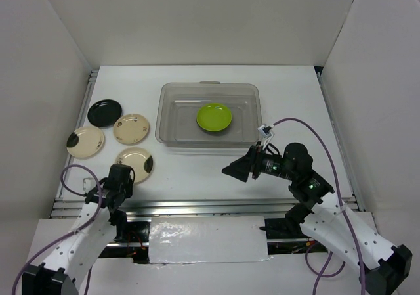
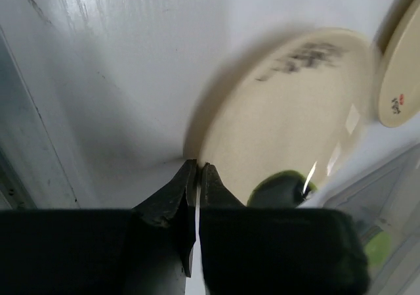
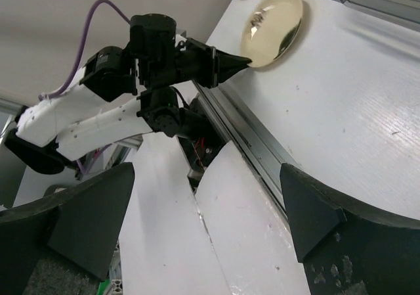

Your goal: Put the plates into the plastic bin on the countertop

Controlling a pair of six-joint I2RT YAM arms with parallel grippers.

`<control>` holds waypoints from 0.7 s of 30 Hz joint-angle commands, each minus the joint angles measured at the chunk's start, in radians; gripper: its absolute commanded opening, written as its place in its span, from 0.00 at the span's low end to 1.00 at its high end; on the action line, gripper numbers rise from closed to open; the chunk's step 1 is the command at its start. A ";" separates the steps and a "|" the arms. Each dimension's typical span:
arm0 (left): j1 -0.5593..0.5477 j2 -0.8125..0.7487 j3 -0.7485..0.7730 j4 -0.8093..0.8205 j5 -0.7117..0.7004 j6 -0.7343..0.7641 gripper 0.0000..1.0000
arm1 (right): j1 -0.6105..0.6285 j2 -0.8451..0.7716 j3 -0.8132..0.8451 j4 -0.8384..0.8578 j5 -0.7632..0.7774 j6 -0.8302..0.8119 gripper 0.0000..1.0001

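Bench (image 1: 197, 177) left of bin (image 1: 160, 111) holds four plates (image 1: 131, 129); left fingers (image 2: 174, 196), closed at nearest plate (image 2: 289, 131), likely must open to grasp; right fingers (image 3: 315, 209) spread, empty.

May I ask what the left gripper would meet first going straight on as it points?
Most likely the near rim of the cream plate with the black patch, just ahead of the shut left gripper; whether they already touch is unclear.
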 commanded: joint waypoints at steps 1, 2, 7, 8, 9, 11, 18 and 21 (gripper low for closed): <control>0.011 -0.070 -0.015 -0.122 -0.018 -0.040 0.11 | 0.002 -0.038 0.027 -0.010 0.023 -0.007 1.00; 0.013 -0.119 -0.009 -0.140 -0.026 -0.047 0.01 | 0.002 -0.052 0.032 -0.022 0.029 -0.010 1.00; 0.014 -0.237 0.046 -0.248 -0.072 -0.035 0.00 | -0.004 -0.082 0.061 -0.080 0.057 -0.020 1.00; 0.014 -0.253 0.087 -0.278 -0.080 -0.014 0.00 | -0.004 -0.087 0.067 -0.090 0.063 -0.023 1.00; 0.014 -0.262 0.109 -0.291 -0.089 0.000 0.00 | -0.004 -0.095 0.078 -0.105 0.066 -0.025 1.00; 0.016 -0.265 0.202 -0.309 -0.126 0.064 0.00 | -0.006 -0.110 0.089 -0.123 0.084 -0.030 1.00; 0.013 -0.179 0.503 -0.179 -0.135 0.441 0.00 | -0.019 -0.129 0.138 -0.218 0.155 -0.057 1.00; 0.014 -0.092 0.580 -0.029 -0.002 0.684 0.00 | -0.038 -0.099 0.168 -0.283 0.204 -0.063 1.00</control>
